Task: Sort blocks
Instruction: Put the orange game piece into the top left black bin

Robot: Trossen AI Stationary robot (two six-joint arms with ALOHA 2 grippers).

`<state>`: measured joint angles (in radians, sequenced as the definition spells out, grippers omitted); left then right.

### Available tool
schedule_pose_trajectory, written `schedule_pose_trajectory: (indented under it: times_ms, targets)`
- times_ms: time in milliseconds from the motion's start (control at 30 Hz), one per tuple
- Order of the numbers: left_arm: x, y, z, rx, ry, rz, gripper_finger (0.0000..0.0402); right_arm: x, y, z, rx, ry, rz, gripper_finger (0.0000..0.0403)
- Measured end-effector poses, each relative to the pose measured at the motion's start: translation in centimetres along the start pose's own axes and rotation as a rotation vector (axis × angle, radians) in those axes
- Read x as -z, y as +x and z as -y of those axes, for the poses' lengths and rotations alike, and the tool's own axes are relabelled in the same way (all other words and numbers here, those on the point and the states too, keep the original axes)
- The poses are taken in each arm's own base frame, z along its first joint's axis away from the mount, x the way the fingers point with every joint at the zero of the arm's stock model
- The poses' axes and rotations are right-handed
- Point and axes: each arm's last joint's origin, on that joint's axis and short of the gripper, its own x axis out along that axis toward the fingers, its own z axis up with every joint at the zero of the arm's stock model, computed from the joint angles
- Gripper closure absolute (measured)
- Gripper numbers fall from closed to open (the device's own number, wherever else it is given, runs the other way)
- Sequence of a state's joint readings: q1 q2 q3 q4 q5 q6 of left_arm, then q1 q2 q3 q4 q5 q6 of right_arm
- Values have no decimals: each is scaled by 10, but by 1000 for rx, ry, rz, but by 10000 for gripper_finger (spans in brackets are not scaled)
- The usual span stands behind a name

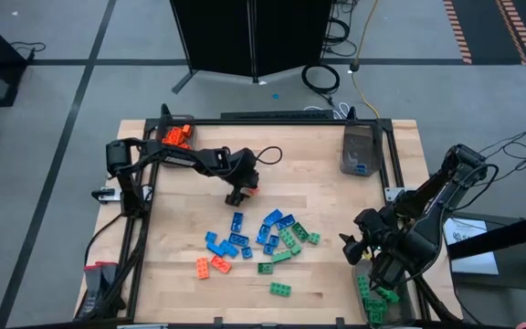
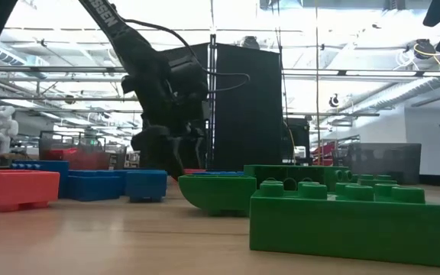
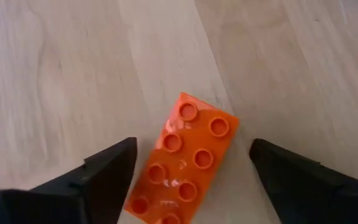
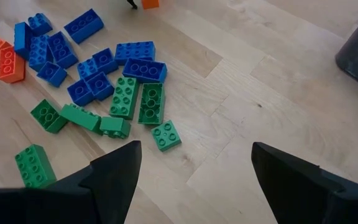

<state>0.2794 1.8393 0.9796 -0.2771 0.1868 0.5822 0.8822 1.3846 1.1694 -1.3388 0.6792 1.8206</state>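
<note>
My left gripper (image 1: 238, 193) (image 3: 192, 154) is open and low over the table's far middle. Its fingers stand on either side of one orange studded block (image 3: 188, 158) (image 1: 250, 189), which lies flat on the wood, studs up; I see no touch. The other loose blocks (image 1: 261, 239) (image 4: 98, 74), blue, green and a few orange, lie scattered in the table's middle. My right gripper (image 1: 365, 245) (image 4: 194, 155) is open and empty, raised over the table's right near part, looking toward the pile.
A grey bin with orange blocks (image 1: 176, 135) stands at the far left corner. A bin holding a blue block (image 1: 359, 151) stands at the far right, and green blocks (image 1: 373, 292) lie by the right near corner. Bare wood lies between the pile and the far bins.
</note>
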Motion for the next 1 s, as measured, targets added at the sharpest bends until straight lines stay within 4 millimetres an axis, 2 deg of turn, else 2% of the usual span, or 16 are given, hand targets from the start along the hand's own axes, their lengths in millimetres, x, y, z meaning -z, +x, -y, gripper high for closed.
schedule_pose_trajectory:
  times_ms: [133,300,500,633,767,867,1000]
  targets:
    - [2,0,-2,1,-118,2,149,0,0,0,0,0,0,103]
    - [4,-1,-5,1,-274,5,269,0,0,0,0,0,0,103]
    - [2,-16,-6,-72,-410,-1,276,0,0,0,0,0,0,103]
    - [-6,-52,-8,-226,-480,41,276,0,0,0,2,-3,1,103]
    - [1,-102,-9,-450,-549,24,276,0,0,1,9,-12,5,103]
    - [18,-142,-11,-612,-666,-6,276,-1,0,2,13,-15,9,103]
    - [54,-185,-13,-779,-917,-37,276,-1,0,2,17,-16,10,103]
